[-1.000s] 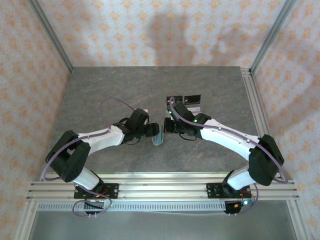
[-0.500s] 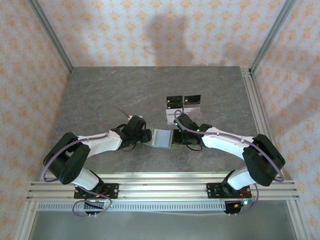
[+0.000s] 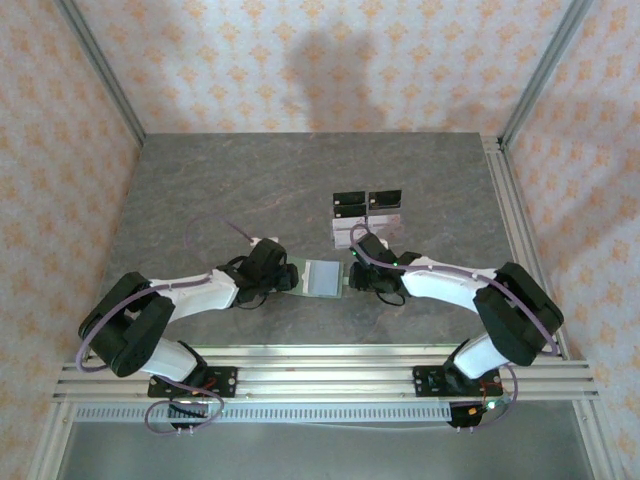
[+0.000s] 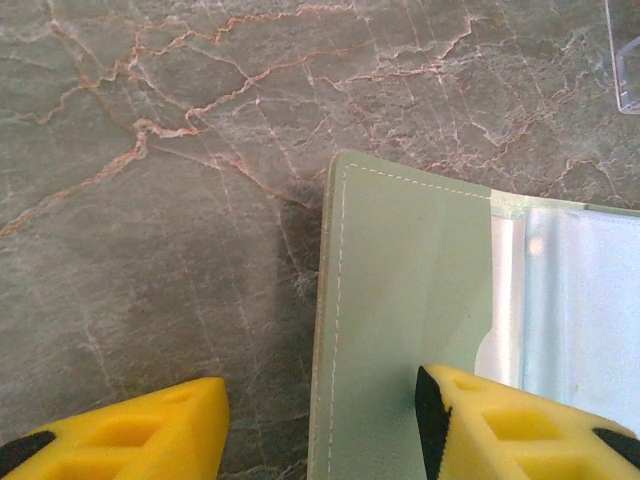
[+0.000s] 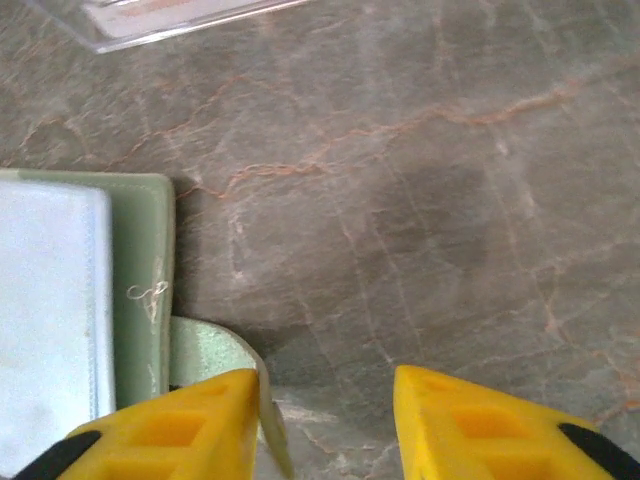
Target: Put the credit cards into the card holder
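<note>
Card holder [image 3: 322, 277] is lying opened out flat on the table [image 3: 250, 180], toward the near side, directly between the two grippers. A sage-green border is framing a paler inside, and a glossy pale-blue pocket is taking up the middle. Whether a card is sitting in that pocket I cannot tell.

Left gripper [image 3: 288, 277] is reaching in low from the left. In the left wrist view its jaws are standing apart, straddling the holder's left edge: one yellow finger [image 4: 110, 435] is over bare table, the other [image 4: 510, 420] is over the green flap. Nothing is being clamped.

Right gripper [image 3: 352, 281] is sitting low at the holder's right edge. Its jaws are also standing apart. One finger [image 5: 170, 425] is just beside the snap tab [image 5: 215, 360], which is sticking out past the edge onto the table, and the other [image 5: 480, 420] is over bare stone. It is not gripping anything.

Clear stand [image 3: 366, 218] with three black panels [image 3: 349, 203] is standing just behind the right gripper, apart from the holder. One of the credit cards [image 5: 180, 8], pale pinkish, is showing at its base in the right wrist view — how many are lying there is not readable.
</note>
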`<action>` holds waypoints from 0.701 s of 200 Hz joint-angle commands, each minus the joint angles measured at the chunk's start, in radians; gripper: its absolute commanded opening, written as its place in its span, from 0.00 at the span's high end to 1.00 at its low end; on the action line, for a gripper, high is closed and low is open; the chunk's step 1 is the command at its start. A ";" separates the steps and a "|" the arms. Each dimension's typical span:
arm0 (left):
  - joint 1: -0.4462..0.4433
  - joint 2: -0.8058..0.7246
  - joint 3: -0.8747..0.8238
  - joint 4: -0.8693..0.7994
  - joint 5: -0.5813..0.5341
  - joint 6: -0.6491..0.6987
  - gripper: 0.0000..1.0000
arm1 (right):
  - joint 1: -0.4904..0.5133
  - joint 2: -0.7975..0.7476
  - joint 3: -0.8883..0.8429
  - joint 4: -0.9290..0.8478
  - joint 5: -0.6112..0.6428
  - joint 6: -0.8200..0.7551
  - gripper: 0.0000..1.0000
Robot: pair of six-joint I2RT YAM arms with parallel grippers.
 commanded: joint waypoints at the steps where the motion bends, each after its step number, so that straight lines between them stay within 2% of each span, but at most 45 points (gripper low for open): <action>1: -0.013 -0.024 -0.021 -0.033 -0.035 -0.015 0.46 | -0.016 -0.030 -0.011 -0.086 0.088 -0.007 0.49; 32: -0.013 -0.065 -0.026 -0.048 -0.038 -0.018 0.40 | -0.027 -0.138 0.019 -0.158 0.085 -0.011 0.44; 72: -0.013 -0.150 -0.013 -0.104 -0.060 -0.009 0.35 | -0.026 -0.236 0.097 -0.195 -0.053 0.002 0.44; 116: -0.013 -0.250 0.058 -0.182 -0.060 0.012 0.33 | 0.015 -0.221 0.158 -0.167 -0.121 0.031 0.45; 140: -0.013 -0.260 0.123 -0.195 -0.020 0.018 0.32 | 0.040 -0.169 0.172 -0.118 -0.131 0.058 0.47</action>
